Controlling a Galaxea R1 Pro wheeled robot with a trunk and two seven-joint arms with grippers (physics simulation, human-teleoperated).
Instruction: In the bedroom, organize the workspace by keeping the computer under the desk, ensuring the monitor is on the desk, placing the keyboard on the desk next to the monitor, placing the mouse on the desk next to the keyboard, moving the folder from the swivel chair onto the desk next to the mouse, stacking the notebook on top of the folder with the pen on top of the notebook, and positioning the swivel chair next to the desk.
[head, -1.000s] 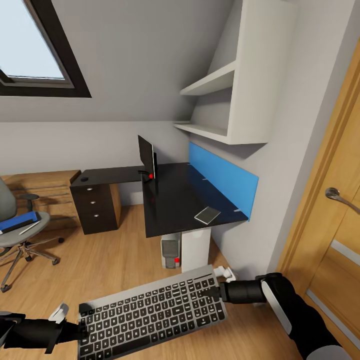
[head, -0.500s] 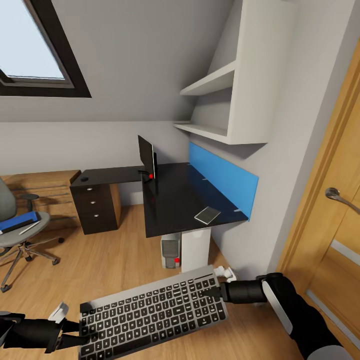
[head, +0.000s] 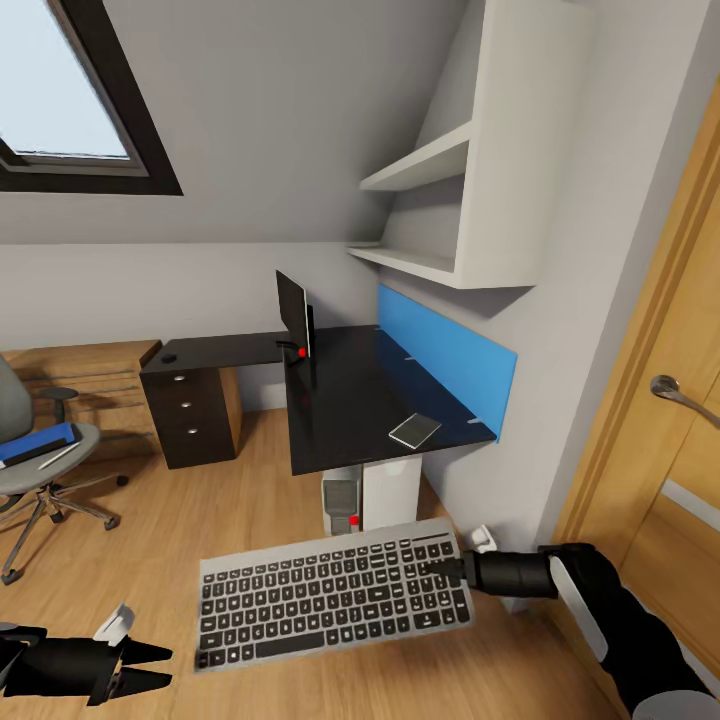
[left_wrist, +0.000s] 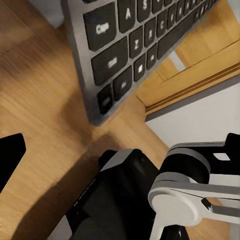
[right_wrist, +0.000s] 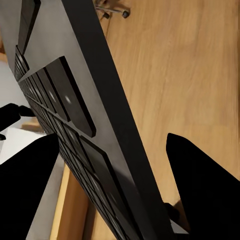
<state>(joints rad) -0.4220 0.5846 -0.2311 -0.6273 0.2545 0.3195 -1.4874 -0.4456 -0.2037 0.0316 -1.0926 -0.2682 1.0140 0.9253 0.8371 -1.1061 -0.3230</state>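
1. The keyboard (head: 335, 597) hangs in the air above the wooden floor (head: 230, 510), in front of the desk (head: 350, 400), keys up and roughly level, held by one short end only.
2. The right gripper (head: 450, 572) pinches that end; the right wrist view shows a finger on each side of the slab, so the board rides cantilevered toward the desk.
3. The left gripper (head: 150, 668) hangs apart from the keyboard's other end, its fingers spread and holding nothing, leaving the carry to one arm.
4. The monitor (head: 293, 316) stands edge-on at the desk's inner corner; the bare top beside it is presumably where the keyboard belongs.
5. The folder (head: 38, 442) lies on the swivel chair (head: 40, 470), well apart, not yet moved.
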